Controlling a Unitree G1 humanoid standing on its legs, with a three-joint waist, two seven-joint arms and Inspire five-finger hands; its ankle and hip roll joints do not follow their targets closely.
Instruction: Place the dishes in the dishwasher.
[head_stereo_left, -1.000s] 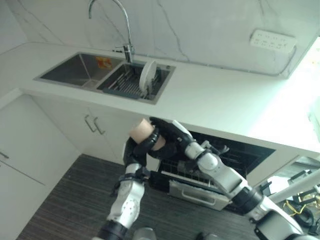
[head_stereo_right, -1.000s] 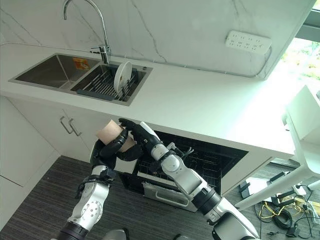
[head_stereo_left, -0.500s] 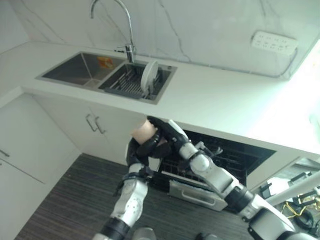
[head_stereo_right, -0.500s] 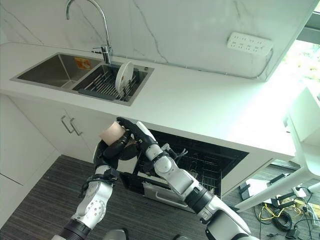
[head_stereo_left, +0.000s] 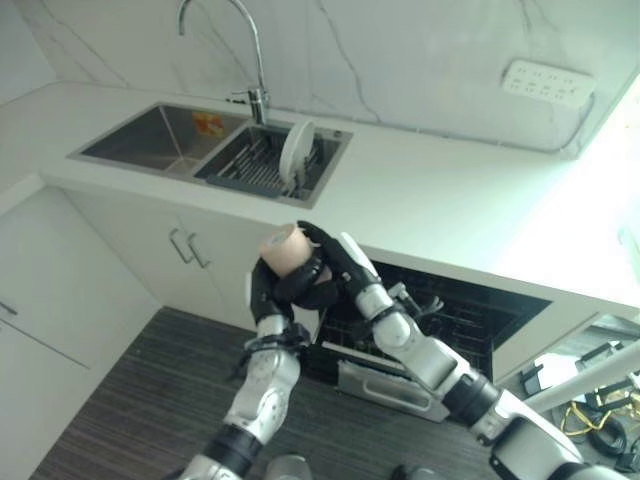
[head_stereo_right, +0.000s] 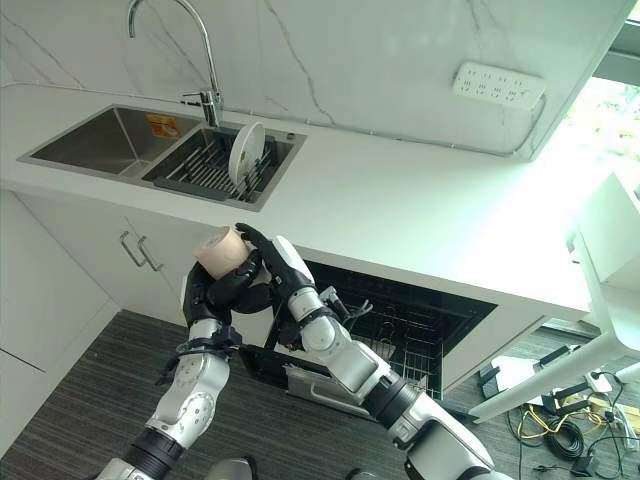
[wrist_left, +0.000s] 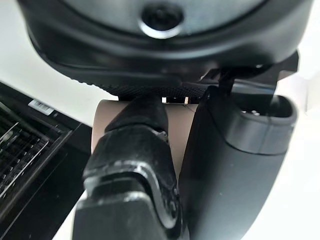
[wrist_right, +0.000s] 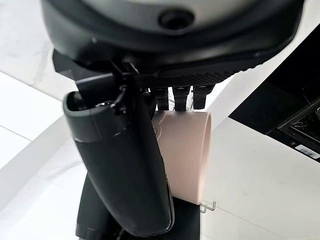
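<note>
A beige cup (head_stereo_left: 284, 249) is held in front of the counter's edge, to the left of the open dishwasher (head_stereo_left: 450, 320). My left hand (head_stereo_left: 272, 293) grips it from below, fingers curled round its side (wrist_left: 107, 120). My right hand (head_stereo_left: 338, 264) reaches in from the right and wraps over the cup (wrist_right: 186, 150), which sits between its thumb (wrist_right: 125, 165) and its fingers. A white plate (head_stereo_left: 296, 152) stands upright in the dark rack inside the right sink basin (head_stereo_left: 330, 150).
The white counter (head_stereo_left: 450, 210) runs above the dishwasher, whose wire rack (head_stereo_right: 390, 335) is pulled out. A tall faucet (head_stereo_left: 245, 50) rises behind the sink. Cabinet doors with handles (head_stereo_left: 186, 250) are at the left. A power strip (head_stereo_left: 545, 80) is on the wall.
Both hands and the cup have risen a little toward the counter's edge.
</note>
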